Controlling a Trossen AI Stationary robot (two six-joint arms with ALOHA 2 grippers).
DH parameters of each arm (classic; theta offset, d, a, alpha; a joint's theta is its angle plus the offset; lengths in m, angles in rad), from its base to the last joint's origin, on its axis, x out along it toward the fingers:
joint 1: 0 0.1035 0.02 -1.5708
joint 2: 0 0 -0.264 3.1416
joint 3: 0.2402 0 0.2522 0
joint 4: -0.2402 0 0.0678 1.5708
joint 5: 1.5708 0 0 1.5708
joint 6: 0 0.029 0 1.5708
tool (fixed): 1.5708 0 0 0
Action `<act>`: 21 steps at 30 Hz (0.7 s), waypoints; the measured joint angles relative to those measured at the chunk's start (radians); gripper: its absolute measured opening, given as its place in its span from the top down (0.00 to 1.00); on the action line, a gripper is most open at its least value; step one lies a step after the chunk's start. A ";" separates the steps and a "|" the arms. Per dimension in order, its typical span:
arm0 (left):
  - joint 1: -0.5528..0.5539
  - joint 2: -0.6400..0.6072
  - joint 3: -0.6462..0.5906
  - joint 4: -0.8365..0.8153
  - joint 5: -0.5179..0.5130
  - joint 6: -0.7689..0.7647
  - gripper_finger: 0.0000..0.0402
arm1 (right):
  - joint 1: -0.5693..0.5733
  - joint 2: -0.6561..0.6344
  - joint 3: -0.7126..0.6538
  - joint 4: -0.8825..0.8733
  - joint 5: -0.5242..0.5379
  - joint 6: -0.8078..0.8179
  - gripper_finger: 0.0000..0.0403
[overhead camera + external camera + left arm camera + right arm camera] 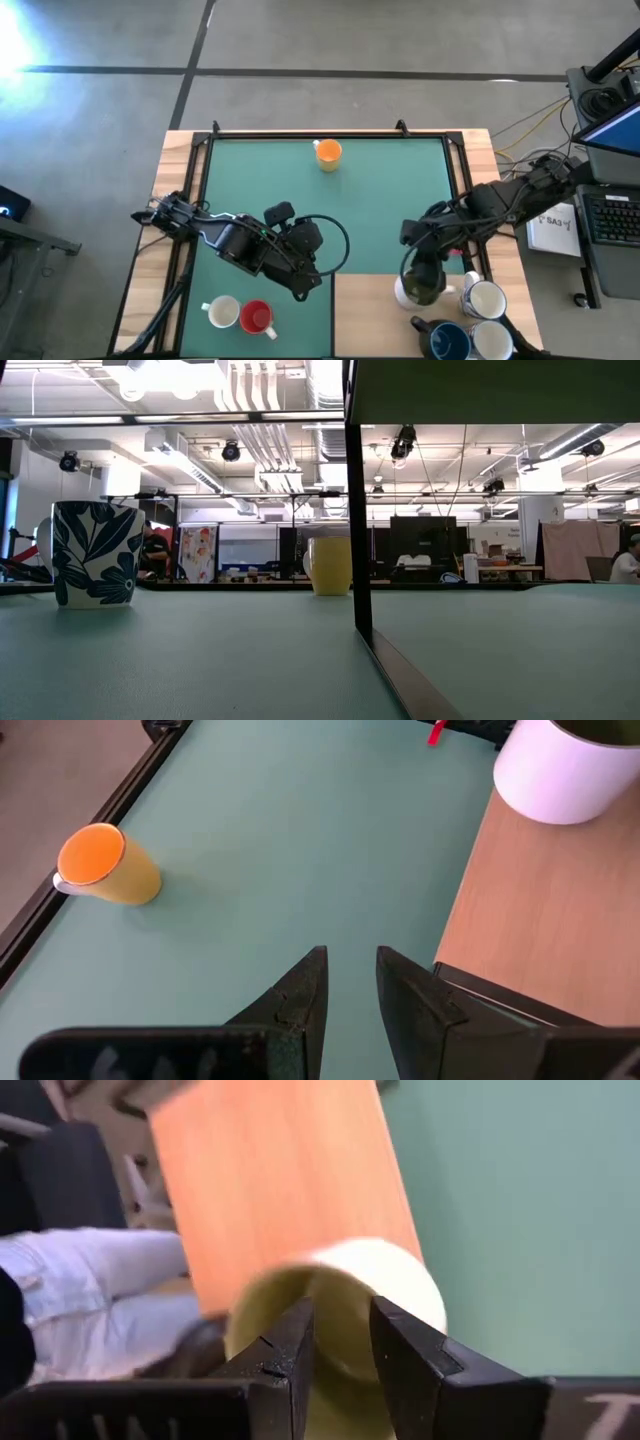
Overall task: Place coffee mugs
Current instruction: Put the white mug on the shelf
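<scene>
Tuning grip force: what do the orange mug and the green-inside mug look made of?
Orange mug: probably glazed ceramic, with an even, softly shiny wall and a pale handle. White mug with olive-green inside: likely the same, smooth white outside; the right gripper is well above its rim.

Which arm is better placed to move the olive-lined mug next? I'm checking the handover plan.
Right. The right claw is directly over the olive-lined white mug, both fingers above its rim. The left claw hangs empty over the green mat.

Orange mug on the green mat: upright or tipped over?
Upright. The high view looks straight down into the orange mug's round open mouth, and the left wrist view shows it standing on its base.
</scene>
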 joint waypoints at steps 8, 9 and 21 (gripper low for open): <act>0.000 0.000 0.000 -0.001 0.000 -0.021 0.82 | -0.023 0.027 0.000 0.205 0.079 -0.080 0.78; 0.000 0.000 0.000 -0.001 0.001 -0.026 0.82 | -0.023 0.035 0.000 0.210 0.100 -0.085 0.78; -0.009 0.000 0.000 -0.019 0.002 -0.033 0.82 | -0.008 0.121 -0.001 0.201 0.085 -0.070 0.78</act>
